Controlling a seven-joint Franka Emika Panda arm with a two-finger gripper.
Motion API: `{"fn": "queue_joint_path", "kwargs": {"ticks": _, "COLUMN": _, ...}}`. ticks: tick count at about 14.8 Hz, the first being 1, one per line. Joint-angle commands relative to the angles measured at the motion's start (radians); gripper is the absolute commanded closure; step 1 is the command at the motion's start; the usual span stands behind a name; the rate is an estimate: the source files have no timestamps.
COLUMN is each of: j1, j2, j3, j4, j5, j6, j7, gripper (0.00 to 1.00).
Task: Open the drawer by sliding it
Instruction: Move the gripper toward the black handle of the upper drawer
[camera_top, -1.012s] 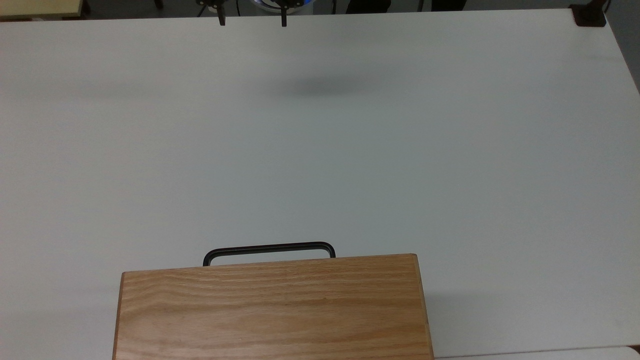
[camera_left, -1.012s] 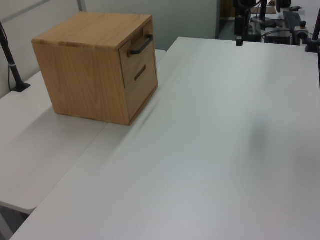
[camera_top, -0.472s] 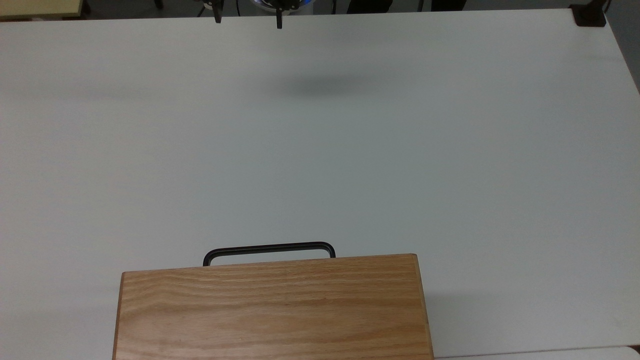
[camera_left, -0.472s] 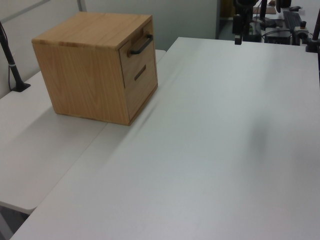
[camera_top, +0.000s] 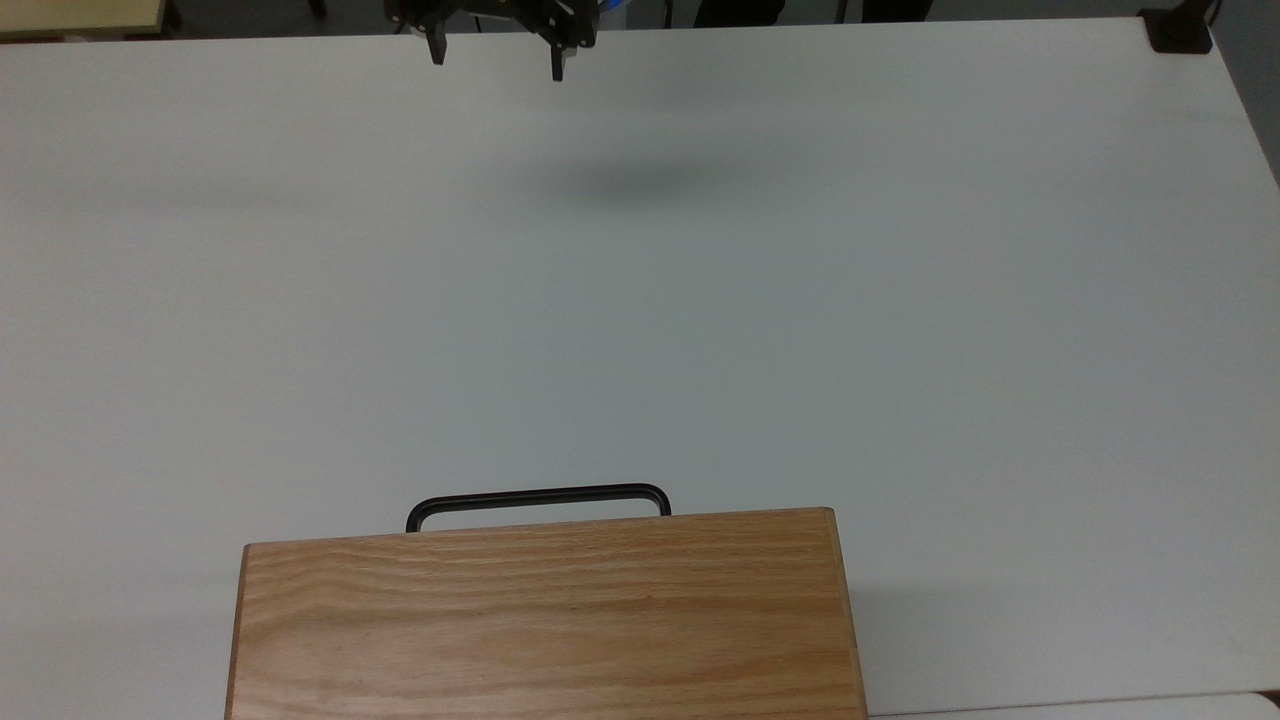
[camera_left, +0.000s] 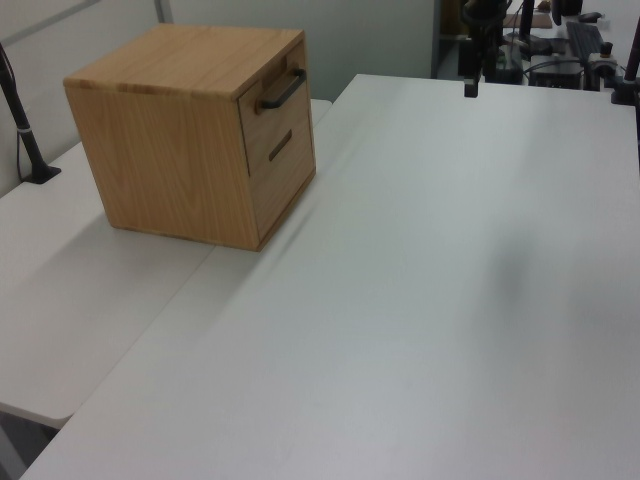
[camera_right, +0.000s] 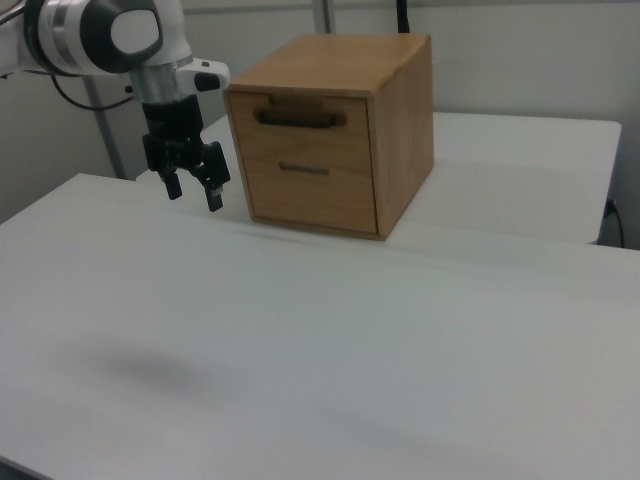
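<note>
Since the earlier frames the gripper (camera_top: 493, 58) has come further into the top view from its upper edge, with more of its black body now showing; the cabinet has not shifted. The gripper (camera_right: 192, 190) hangs above the white tabletop (camera_top: 900, 300), fingers pointing down and spread wide apart, holding nothing. It is well apart from the wooden cabinet (camera_right: 340, 130), which stands at the far side of the tabletop in the right view.

The drawer (camera_right: 310, 118) is the upper front panel of that cabinet, flush and closed, with a black bar handle (camera_top: 538, 498) standing out from it. A lower panel sits beneath it.

The drawer looks like stiff, light wood, likely to slide with little effort. The cabinet itself may be light enough to drag along if the pull is abrupt. The handle (camera_left: 284, 90) is the place to take hold: close the fingers across the middle of the bar, then pull straight out, level and steady.
</note>
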Motion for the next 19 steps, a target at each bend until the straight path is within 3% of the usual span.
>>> {"fn": "queue_joint_path", "kwargs": {"ticks": 1, "j1": 0.000, "j2": 0.075, "j3": -0.001, "j4": 0.081, "j5": -0.006, "j6": -0.011, "j7": 0.155, "gripper": 0.00}}
{"fn": "queue_joint_path", "kwargs": {"ticks": 4, "j1": 0.000, "j2": 0.120, "j3": -0.001, "j4": 0.113, "j5": -0.001, "j6": 0.053, "j7": 0.331, "gripper": 0.00}}
{"fn": "queue_joint_path", "kwargs": {"ticks": 9, "j1": 0.001, "j2": 0.142, "j3": -0.001, "j4": 0.113, "j5": 0.003, "j6": 0.276, "j7": 0.738, "gripper": 0.00}}
{"fn": "queue_joint_path", "kwargs": {"ticks": 15, "j1": 0.003, "j2": 0.211, "j3": 0.001, "j4": 0.115, "j5": 0.034, "j6": 0.536, "j7": 1.072, "gripper": 0.00}}
{"fn": "queue_joint_path", "kwargs": {"ticks": 19, "j1": 0.003, "j2": 0.261, "j3": 0.002, "j4": 0.113, "j5": 0.035, "j6": 0.739, "j7": 1.220, "gripper": 0.00}}
